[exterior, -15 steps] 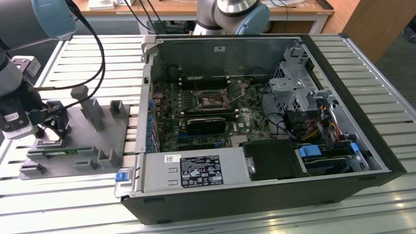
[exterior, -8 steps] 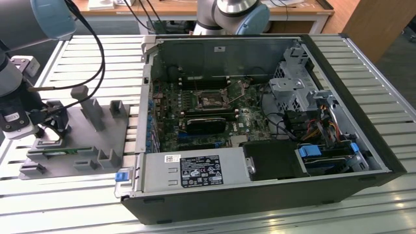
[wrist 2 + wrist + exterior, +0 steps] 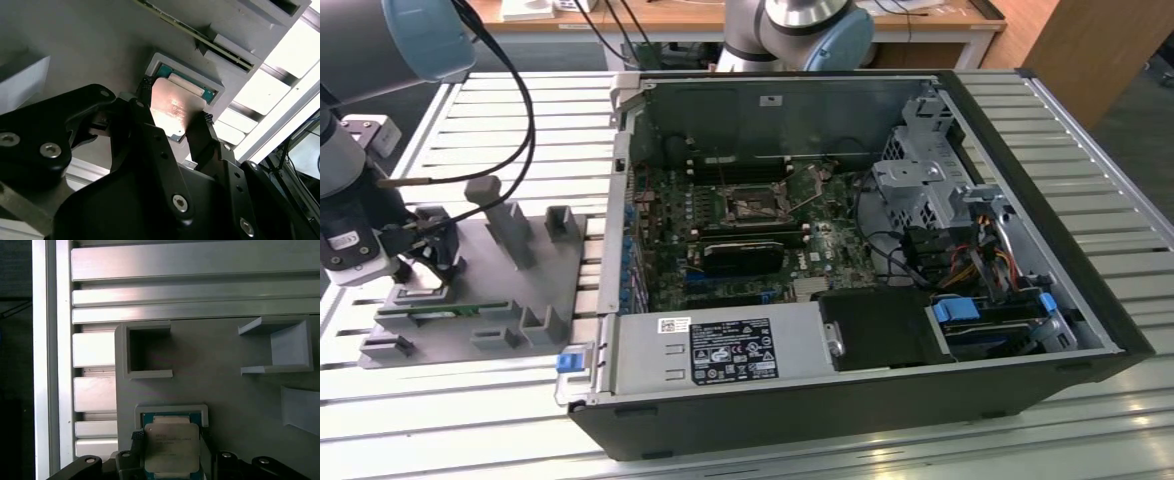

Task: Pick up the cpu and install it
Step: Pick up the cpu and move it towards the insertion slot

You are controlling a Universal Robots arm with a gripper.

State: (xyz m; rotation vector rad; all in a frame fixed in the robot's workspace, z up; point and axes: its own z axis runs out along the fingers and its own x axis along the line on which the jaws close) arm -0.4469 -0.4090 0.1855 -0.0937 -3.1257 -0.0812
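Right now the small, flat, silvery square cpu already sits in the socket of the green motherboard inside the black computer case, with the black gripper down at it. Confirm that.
The place is wrong. The cpu lies in a recess of the grey plastic fixture on the slatted metal table, outside the case, as both wrist views show. The gripper is indeed down at it.

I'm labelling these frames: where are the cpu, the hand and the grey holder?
cpu [image 3: 171, 447]: first wrist view, middle of its metal top.
hand [image 3: 174, 105]: second wrist view, midway between its fingertips.
holder [image 3: 225, 390]: first wrist view, bare flat plate.
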